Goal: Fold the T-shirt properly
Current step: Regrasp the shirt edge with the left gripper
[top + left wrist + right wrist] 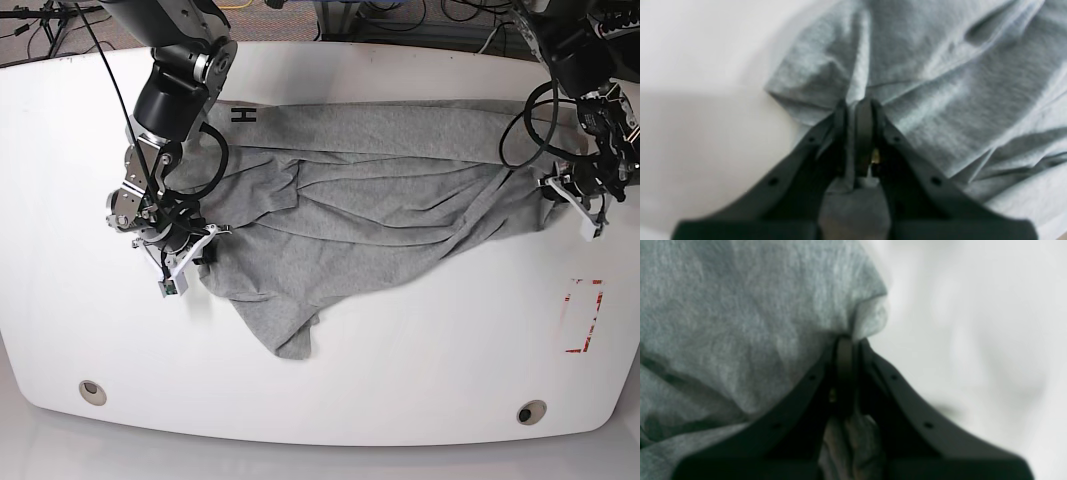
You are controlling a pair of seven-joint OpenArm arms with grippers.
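Fabric fills most of both wrist views: the T-shirt [370, 190], heather-grey and heavily creased, lies spread across the middle of the white surface [420, 370], stretched between the two arms. The left gripper [858, 103] has its fingers [864, 126] pressed together on a fold of the shirt's edge; grey cloth runs down between the dark pads and bunches below them, towards the camera. Ahead of these fingers and off to their right the shirt lies in long ridges, while bare surface shows to their left. In the base view this gripper [562, 188] sits at the shirt's right-hand end, where the cloth is drawn into a narrow point.

The right gripper [848, 340] is likewise pinching the T-shirt, its fingers [844, 363] closed tight on a small tuck of the hem, with a flap of cloth poking up just past the tips. Shirt covers everything to the left of these fingers; blurred pale surface lies to their right. In the base view this gripper [195, 240] holds the shirt's left-hand side, low on the surface.

Between the two grips the cloth sags into slanting wrinkles, and one loose corner hangs toward the near edge of the surface. A black letter H [243, 116] shows on the shirt's far edge, beyond the right gripper. A red outlined rectangle [584, 315] is marked on the surface nearer the camera than the left gripper, apart from the shirt.
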